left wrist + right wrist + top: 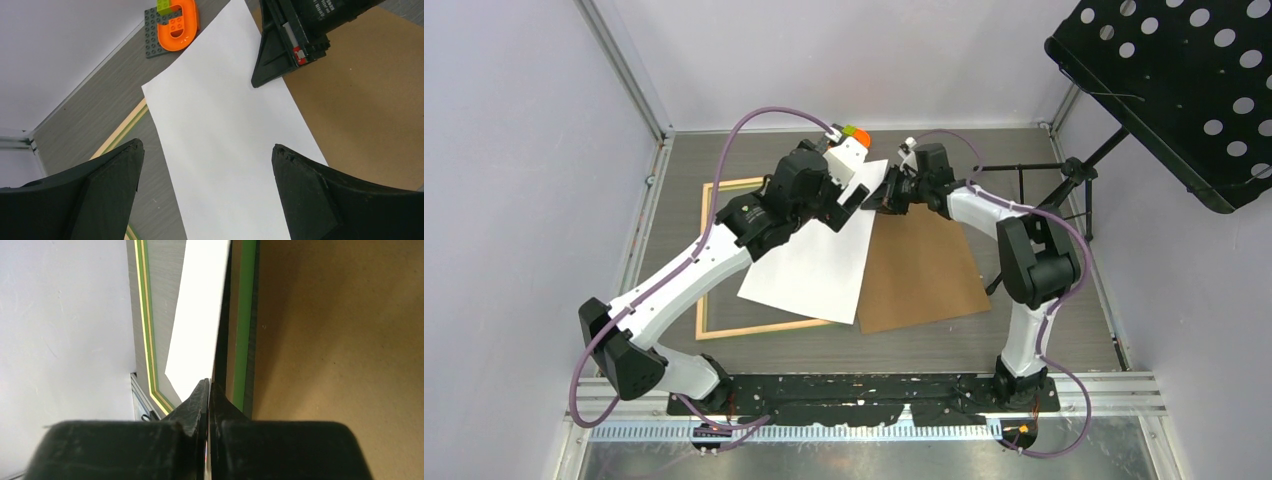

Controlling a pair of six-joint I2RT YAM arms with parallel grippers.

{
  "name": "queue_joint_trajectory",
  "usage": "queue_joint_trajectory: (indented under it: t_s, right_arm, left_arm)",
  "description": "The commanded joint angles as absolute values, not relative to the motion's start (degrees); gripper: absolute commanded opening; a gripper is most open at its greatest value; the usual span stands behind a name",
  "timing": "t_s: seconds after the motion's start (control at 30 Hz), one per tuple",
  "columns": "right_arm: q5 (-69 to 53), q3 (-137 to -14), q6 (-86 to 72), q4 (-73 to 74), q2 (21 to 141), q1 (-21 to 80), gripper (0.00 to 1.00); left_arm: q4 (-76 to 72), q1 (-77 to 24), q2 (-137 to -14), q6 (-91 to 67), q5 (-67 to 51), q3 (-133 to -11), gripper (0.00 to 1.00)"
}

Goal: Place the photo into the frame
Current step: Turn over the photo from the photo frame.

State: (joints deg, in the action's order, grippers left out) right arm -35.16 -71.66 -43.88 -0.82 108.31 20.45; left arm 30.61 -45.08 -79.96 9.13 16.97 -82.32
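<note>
The photo (pixel 809 262) is a thin rectangular sheet, matte white side up, lying slantwise across the right half of the frame (pixel 754 328) and lapping onto the brown backing board (pixel 929 275); the frame's thin rails look pale wood from above, while the right wrist view catches green and yellow stripes along them; the board is flat, fibrous and dull, set askew on the grey wood-grain table (pixel 1044 335). The right gripper (pixel 886 195) is clenched on the photo's far right edge, its black fingers pinched flat with the paper between; the left gripper (pixel 849 205) hovers released over the sheet, jaws spread wide. An orange ring-shaped brick (pixel 190 20) with a green block sits on a grey studded plate (pixel 152 42) by the back wall; a black perforated music stand (pixel 1174 80) overhangs the right corner. The left arm hides the frame's upper right part; only the photo's white side shows.
</note>
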Motion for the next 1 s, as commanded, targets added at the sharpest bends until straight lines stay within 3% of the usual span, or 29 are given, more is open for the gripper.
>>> queue_joint_trajectory:
  t_s: [0.0, 0.63, 0.97]
  right_arm:
    - [-37.8, -79.64, -39.15, 5.74, 112.39, 21.93, 0.06]
    - [-36.88, -108.69, -25.7, 26.61, 130.09, 26.48, 0.06]
    - [-35.86, -117.66, -22.46, 31.09, 135.49, 29.63, 0.06]
  left_arm:
    - [29.97, -44.27, -77.61, 9.4, 16.51, -82.56, 1.0]
    - [31.63, -43.37, -77.84, 9.71, 16.04, -82.98, 1.0]
    - [32.34, -42.36, -78.32, 10.22, 14.85, -83.52, 1.0]
